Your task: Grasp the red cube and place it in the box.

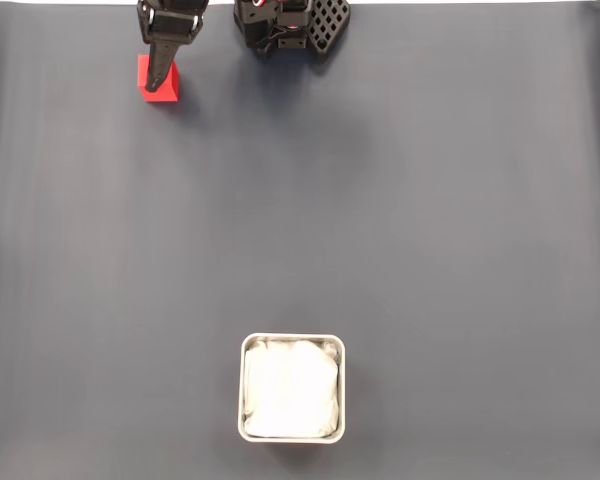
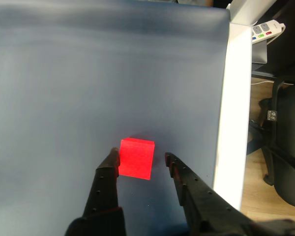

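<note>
A dark blue-grey mat [image 1: 380,220] covers the whole work surface in the fixed view, smooth and matte, with faint lighter streaks running across it. In the wrist view the same mat [image 2: 88,73] ends at a straight edge on the right, where a white tabletop [image 2: 231,98] shows as a narrow strip beside it. Beyond the strip, at the upper right, a white power strip [image 2: 265,32] with small coloured switches rests on a dark surface. Lower right, a black office chair [image 2: 285,147] stands on a light wooden floor [image 2: 255,196].
</note>
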